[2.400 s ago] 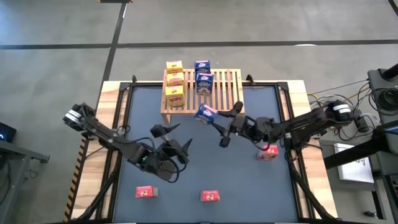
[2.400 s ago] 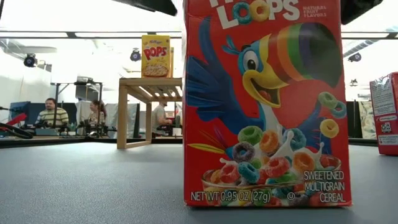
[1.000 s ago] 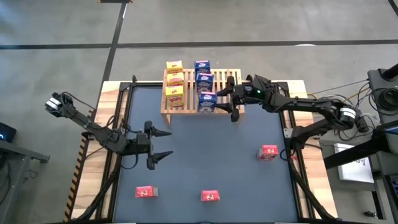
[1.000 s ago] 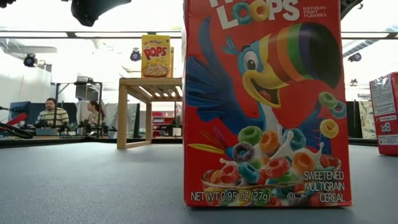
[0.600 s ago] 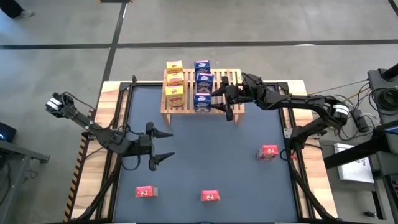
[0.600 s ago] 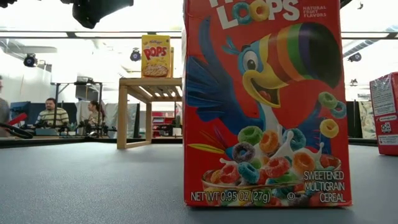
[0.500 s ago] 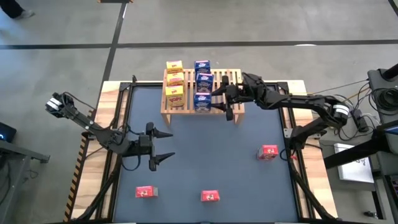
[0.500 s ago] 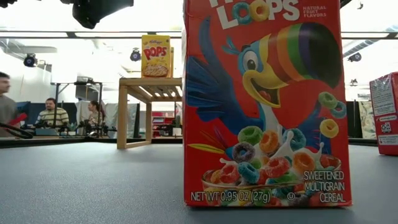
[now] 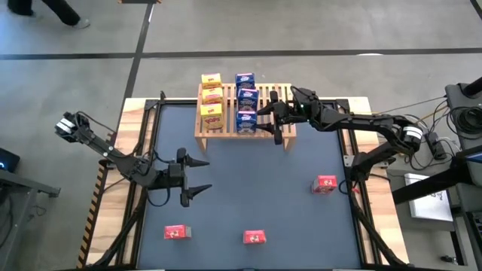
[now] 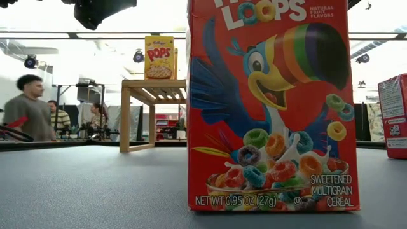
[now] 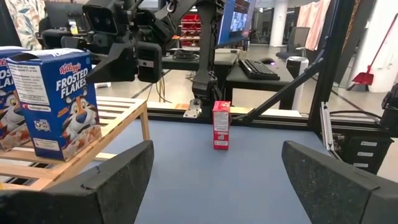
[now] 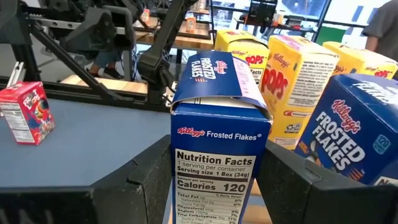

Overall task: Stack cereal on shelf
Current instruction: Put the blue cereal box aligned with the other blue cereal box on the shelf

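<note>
Right gripper (image 9: 265, 120) clamped on Frosted Flakes box (image 9: 246, 120) over wooden rack (image 9: 280, 96); risk: careless release topples neighbouring boxes; left gripper (image 9: 197, 175) spread, idle.

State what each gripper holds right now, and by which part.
The right gripper holds a blue cereal box by its two side faces, over the shelf. The left gripper is open above the table and holds nothing.
</note>
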### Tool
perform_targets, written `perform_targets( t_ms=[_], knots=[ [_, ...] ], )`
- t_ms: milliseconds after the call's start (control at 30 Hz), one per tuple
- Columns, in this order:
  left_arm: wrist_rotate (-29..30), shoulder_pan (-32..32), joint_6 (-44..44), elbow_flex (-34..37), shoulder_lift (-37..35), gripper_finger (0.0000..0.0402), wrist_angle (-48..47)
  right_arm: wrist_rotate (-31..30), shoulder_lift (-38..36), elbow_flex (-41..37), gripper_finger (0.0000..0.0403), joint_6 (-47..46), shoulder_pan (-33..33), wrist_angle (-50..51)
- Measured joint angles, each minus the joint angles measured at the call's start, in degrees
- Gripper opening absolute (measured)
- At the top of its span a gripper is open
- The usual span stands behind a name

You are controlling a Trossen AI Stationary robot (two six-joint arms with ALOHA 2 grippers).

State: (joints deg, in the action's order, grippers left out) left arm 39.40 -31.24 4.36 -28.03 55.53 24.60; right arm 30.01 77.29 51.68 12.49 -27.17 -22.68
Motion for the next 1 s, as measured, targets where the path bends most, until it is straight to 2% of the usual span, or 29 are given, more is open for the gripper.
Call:
perform_targets(
  t_ms=[1000],
  knots=[
    [0.0,0.0,0.3,0.1,0.0,0.0338,-0.3,-1.5,0.0,-0.1,0.0194,-0.9,-1.4,0.4]
  ],
)
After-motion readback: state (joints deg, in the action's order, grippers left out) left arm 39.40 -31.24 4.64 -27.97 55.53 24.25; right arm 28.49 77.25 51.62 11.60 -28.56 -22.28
